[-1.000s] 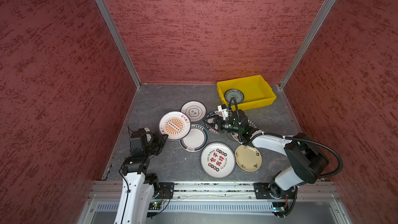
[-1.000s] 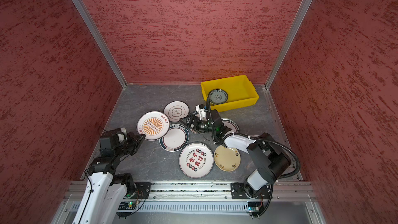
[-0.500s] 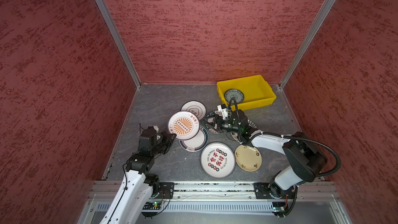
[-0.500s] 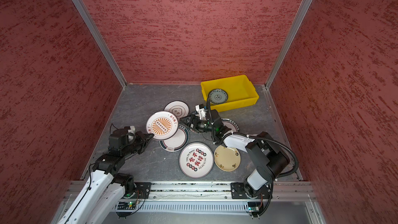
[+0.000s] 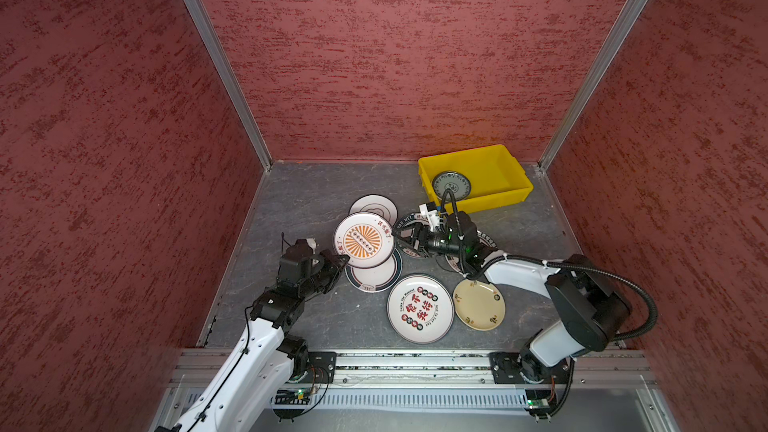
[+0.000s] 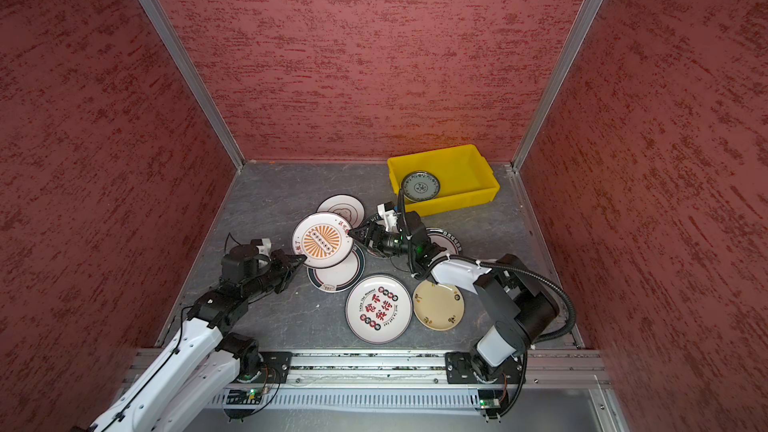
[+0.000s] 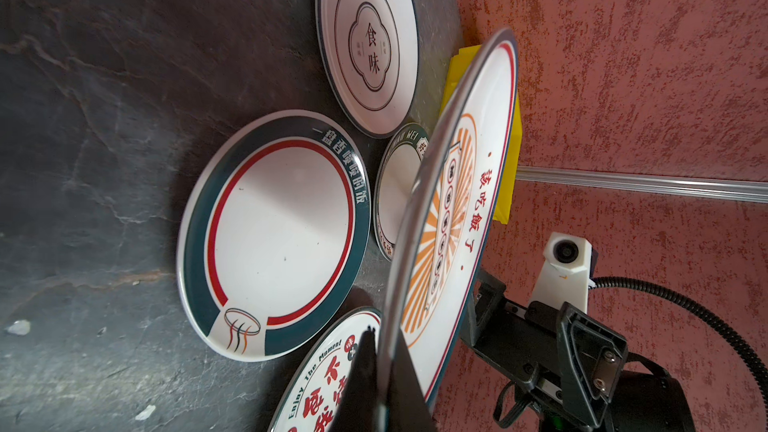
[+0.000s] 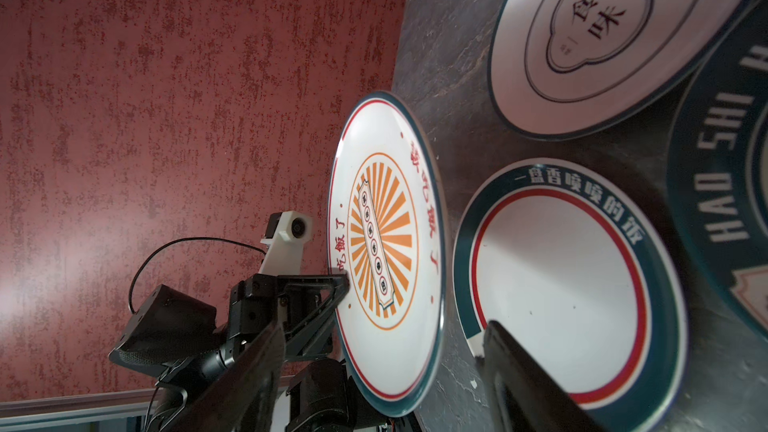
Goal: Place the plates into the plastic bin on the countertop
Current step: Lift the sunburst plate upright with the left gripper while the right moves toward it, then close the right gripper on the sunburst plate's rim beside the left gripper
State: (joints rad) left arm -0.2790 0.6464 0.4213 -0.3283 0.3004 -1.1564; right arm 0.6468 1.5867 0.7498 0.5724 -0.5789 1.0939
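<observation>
Over the bench in both top views, the left jaws pinch the sunburst plate by its rim, tilted above a green-rimmed plate; the bin sits at the back right with one dark plate inside. From the left wrist, those jaws are clamped tight on the edge of the sunburst plate. From the right wrist, the right jaws stand apart astride the opposite rim of that plate, gripping nothing.

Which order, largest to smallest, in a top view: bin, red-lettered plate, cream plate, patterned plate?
1. bin
2. red-lettered plate
3. cream plate
4. patterned plate, though it lies farther off, so this last step is unsure.
</observation>
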